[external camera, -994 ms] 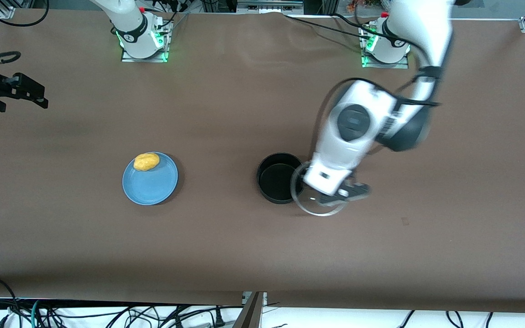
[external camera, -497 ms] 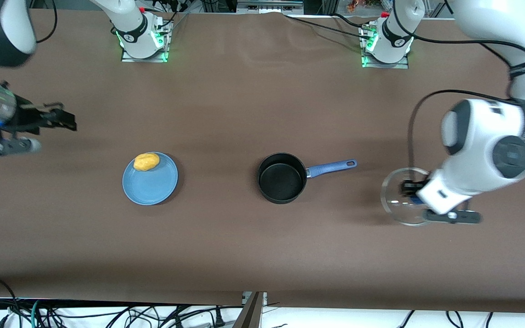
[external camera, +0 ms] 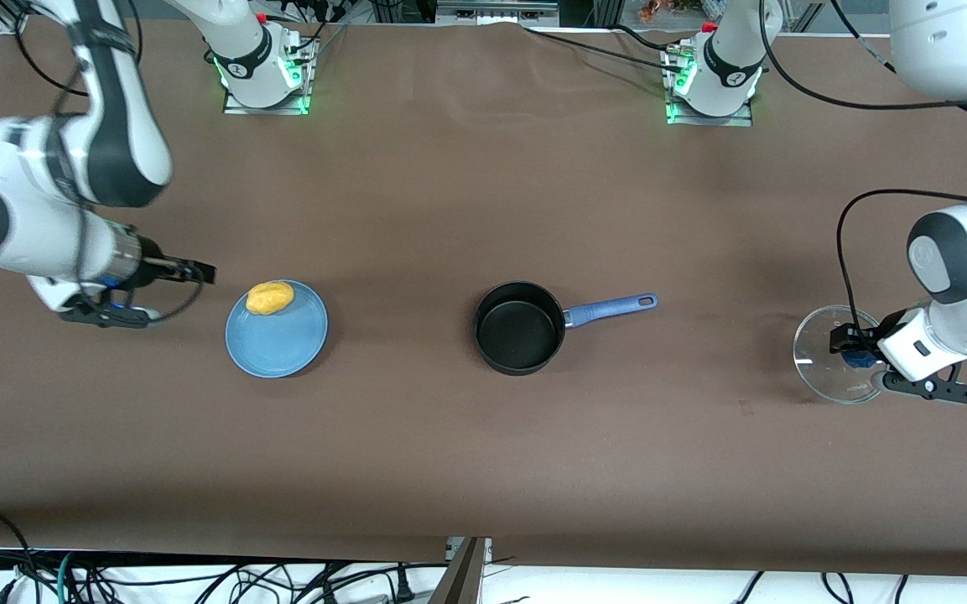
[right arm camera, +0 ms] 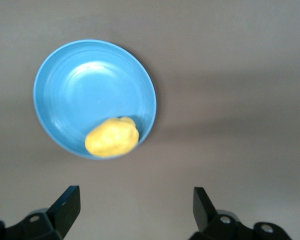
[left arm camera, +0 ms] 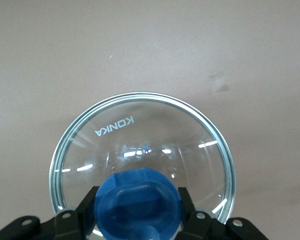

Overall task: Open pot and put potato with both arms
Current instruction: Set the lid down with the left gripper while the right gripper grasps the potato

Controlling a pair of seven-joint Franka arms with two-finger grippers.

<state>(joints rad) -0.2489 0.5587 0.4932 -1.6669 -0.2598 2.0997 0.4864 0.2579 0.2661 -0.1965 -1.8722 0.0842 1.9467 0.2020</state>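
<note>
The black pot stands open mid-table, its blue handle pointing toward the left arm's end. My left gripper is shut on the blue knob of the glass lid, at the left arm's end of the table; whether the lid touches the table I cannot tell. The lid's glass also shows in the left wrist view. The yellow potato lies on the blue plate. My right gripper is open and empty beside the plate, toward the right arm's end. The right wrist view shows the potato on the plate.
Both arm bases stand along the table's edge farthest from the front camera. Cables hang below the table's near edge.
My left gripper has carried the lid from beside the pot to the left arm's end of the table. My right arm has swung in toward the plate with the potato.
</note>
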